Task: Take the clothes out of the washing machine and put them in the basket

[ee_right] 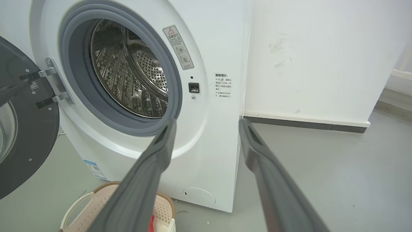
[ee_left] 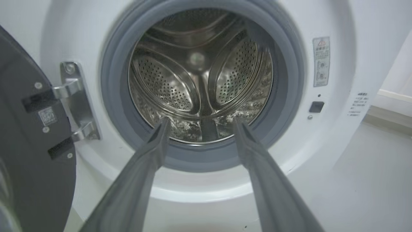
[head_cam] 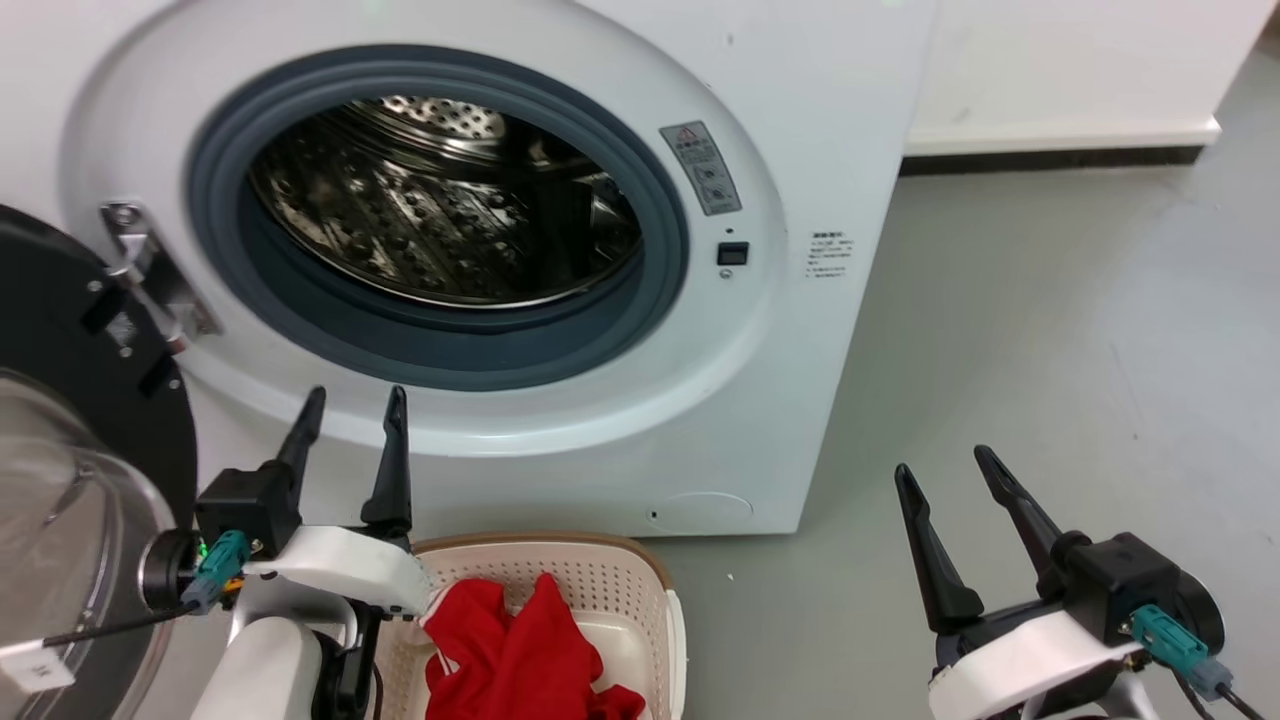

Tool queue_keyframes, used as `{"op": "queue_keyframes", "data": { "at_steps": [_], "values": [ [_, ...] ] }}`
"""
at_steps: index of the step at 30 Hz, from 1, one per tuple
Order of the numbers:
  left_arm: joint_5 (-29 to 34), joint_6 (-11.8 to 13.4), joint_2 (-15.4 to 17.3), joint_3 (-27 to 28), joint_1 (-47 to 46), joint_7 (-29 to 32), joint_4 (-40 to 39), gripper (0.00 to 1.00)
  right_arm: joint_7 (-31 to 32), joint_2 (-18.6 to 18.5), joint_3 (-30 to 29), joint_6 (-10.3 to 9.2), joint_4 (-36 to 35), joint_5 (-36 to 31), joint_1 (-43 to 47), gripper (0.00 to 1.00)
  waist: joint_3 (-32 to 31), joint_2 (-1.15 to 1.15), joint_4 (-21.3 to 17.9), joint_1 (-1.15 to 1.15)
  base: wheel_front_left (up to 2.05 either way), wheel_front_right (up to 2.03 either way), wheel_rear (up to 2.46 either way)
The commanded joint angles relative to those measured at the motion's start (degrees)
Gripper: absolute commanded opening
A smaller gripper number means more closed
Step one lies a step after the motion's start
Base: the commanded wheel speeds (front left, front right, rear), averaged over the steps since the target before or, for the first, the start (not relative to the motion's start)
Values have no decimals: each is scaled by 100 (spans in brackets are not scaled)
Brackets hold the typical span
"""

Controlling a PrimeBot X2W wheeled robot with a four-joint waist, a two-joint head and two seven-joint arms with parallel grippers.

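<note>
**Item 1, washing machine** [head_cam: 800,380]: white front-loader, taken as the landmark. Door [head_cam: 60,330] stands open at the machine's left side on a metal hinge [head_cam: 150,270]. Inside the grey rubber ring [head_cam: 440,345], the steel drum [ee_left: 199,71] shows bare perforated walls and paddles. No red fabric is visible in any part on view. The drum's lowest front lip is hidden behind the ring.

**Item 2, basket** [head_cam: 600,585]: on the floor [head_cam: 1050,350] directly in front of the washing machine, below its opening.

**Item 3, clothes** [head_cam: 510,650]: red and crumpled, lying inside the basket.

**Item 4, left gripper** [head_cam: 356,394]: low before the machine's front, left of centre. Fingers are spread with nothing between them.

**Item 5, right gripper** [head_cam: 942,462]: off the machine's right front corner, above the floor. Fingers are spread and nothing is held.

**Status (judged):** unloading looks complete, or very nearly. Only a check of the hidden drum lip seems outstanding.
</note>
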Motion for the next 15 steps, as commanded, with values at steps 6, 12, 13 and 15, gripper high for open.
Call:
{"op": "queue_keyframes", "data": {
  "at_steps": [6,12,13,15],
  "values": [
    [378,193,55,137,478,-14,-980,100,9,6,-118,-4,91,-52,207,100,-296,0,284,1,0,0,0],
    [391,315,172,121,955,282,-1479,100,-18,6,-447,-4,49,-76,376,100,-414,0,365,1,0,0,0],
    [392,348,189,137,1045,346,-1545,100,-22,6,-497,-4,38,-83,408,100,-435,0,368,1,0,0,0],
    [371,401,212,147,1239,466,-1669,100,-18,6,-571,-4,26,-78,471,100,-477,0,361,1,0,0,0]
  ]
}}
